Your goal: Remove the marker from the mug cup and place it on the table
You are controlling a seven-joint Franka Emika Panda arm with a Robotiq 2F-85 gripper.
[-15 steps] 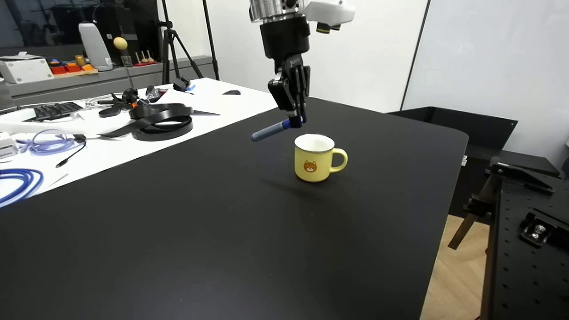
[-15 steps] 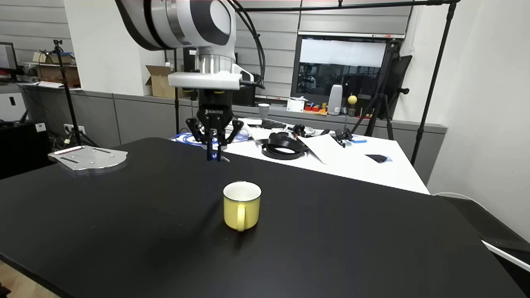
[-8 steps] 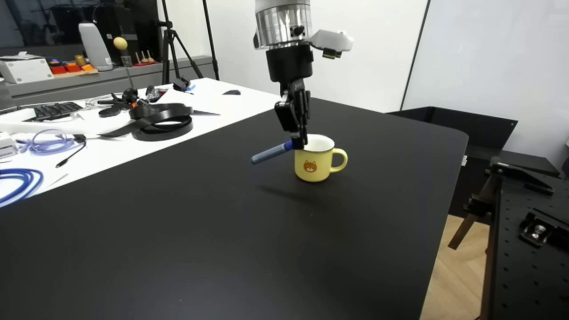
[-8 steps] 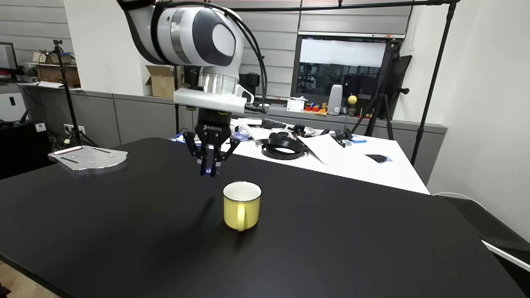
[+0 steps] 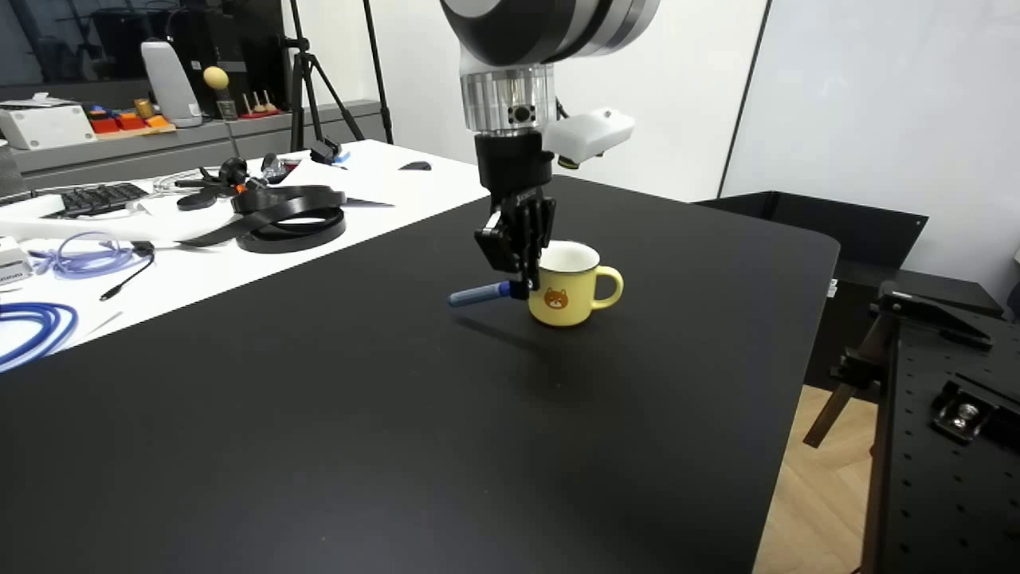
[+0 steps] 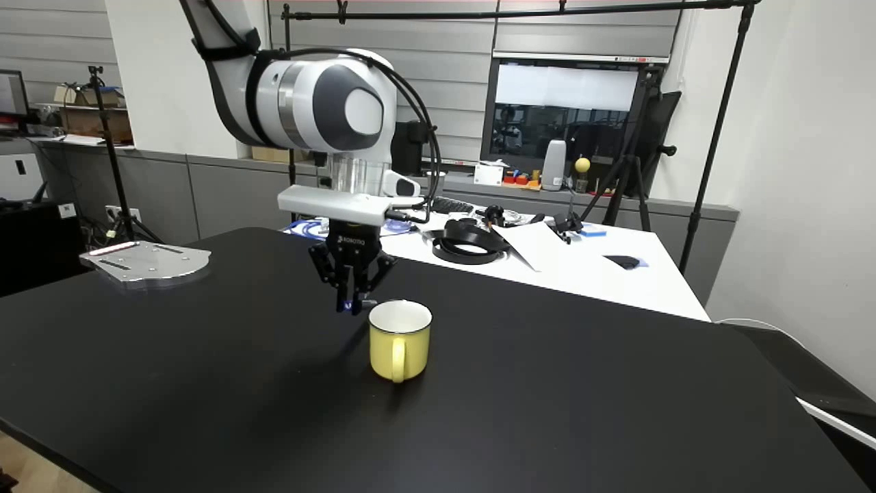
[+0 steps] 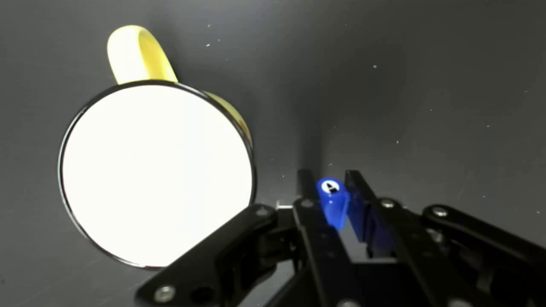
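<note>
The yellow mug cup (image 5: 560, 296) stands upright on the black table (image 5: 382, 430), with its handle and bear mark showing. It also shows in an exterior view (image 6: 400, 356) and from above in the wrist view (image 7: 158, 170), where its inside is white. My gripper (image 5: 519, 291) is beside the mug, outside it, low over the table. It is shut on the blue end of the marker (image 5: 476, 294). The marker's grey body sticks out nearly level, slightly above its shadow. In the wrist view the blue cap (image 7: 332, 200) sits between the fingertips; the body is hidden.
A white desk (image 5: 199, 275) with cables, black straps (image 5: 295, 227) and gear adjoins the table. A flat metal plate (image 6: 147, 262) lies near the table's edge. A black perforated bench (image 5: 948, 446) stands beside the table.
My gripper has moved down toward the table with the marker, which is now more level. The marker's shadow is closer beneath it. The mug has not moved.
</note>
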